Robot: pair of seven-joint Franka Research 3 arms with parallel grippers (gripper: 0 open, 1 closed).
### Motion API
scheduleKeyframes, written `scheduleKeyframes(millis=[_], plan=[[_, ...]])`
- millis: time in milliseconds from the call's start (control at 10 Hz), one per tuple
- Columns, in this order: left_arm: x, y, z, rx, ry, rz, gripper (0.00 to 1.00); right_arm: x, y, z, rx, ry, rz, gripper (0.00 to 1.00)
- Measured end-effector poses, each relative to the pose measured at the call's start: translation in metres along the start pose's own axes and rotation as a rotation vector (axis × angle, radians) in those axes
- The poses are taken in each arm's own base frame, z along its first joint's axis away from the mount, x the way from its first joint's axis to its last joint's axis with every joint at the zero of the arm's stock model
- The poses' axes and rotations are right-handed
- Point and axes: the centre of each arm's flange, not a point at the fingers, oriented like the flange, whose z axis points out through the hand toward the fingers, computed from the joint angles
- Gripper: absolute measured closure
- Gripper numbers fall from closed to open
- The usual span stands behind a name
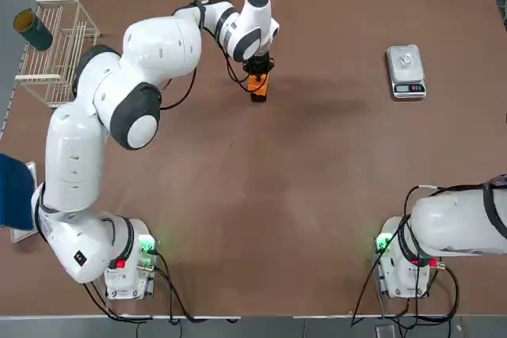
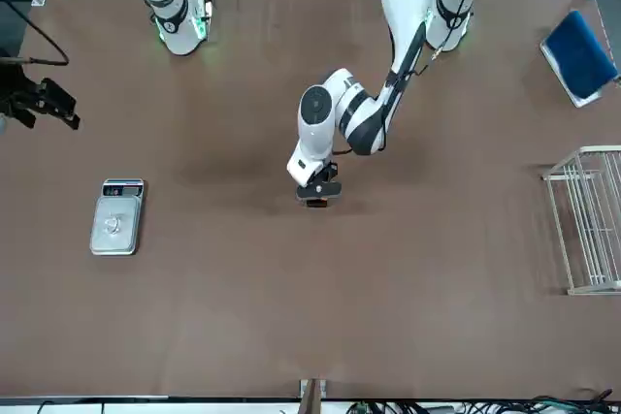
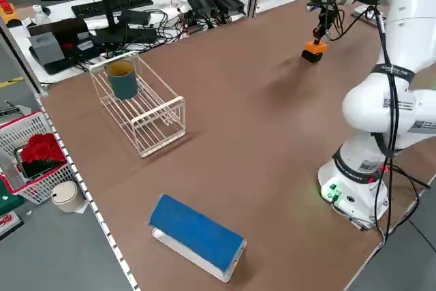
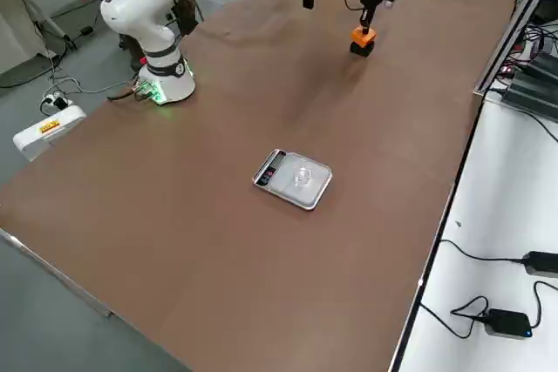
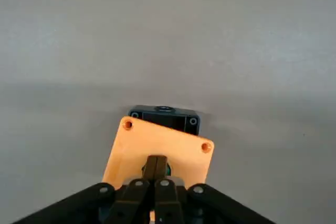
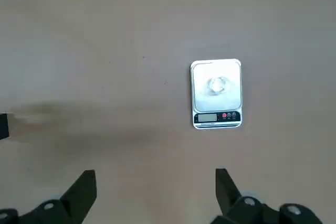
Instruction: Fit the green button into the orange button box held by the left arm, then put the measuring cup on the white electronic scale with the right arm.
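The orange button box (image 1: 258,87) (image 5: 157,145) stands on a black block at the far middle. My left gripper (image 1: 257,69) (image 5: 156,162) is shut, its joined fingertips pressing down on the middle of the box's top face. A sliver of the green button (image 5: 167,171) shows beside the tips. The white electronic scale (image 1: 408,85) (image 6: 231,74) lies at the far right, with the clear measuring cup (image 1: 406,58) (image 6: 217,85) on its plate. My right gripper (image 6: 155,176) hangs open and empty, well back from the scale.
A wire rack (image 1: 57,53) holding a dark green cup (image 1: 33,29) stands at the far left corner. A blue-topped block (image 3: 197,235) lies at the table's left edge. Cables and desks run behind the far edge.
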Motion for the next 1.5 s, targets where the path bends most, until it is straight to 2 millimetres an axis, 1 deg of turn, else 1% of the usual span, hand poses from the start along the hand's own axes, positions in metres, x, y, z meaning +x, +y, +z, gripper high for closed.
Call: scheduleKeyframes(millis=[300, 600, 1100, 1500], plan=[[0.0, 0.0, 0.0, 0.0, 0.0, 0.0, 0.99, 0.004, 0.012, 0.004, 0.0, 0.008, 0.021, 0.0], [0.0, 0.0, 0.0, 0.0, 0.0, 0.0, 0.99, 0.01, 0.011, 0.009, 0.001, 0.02, 0.021, 0.0], [0.001, 0.0, -0.002, -0.001, 0.002, -0.001, 0.99, 0.016, 0.012, 0.006, 0.003, 0.062, 0.022, 0.0], [0.001, 0.0, -0.003, -0.002, 0.002, -0.001, 0.99, 0.02, 0.011, 0.013, 0.004, 0.06, 0.021, 0.0]])
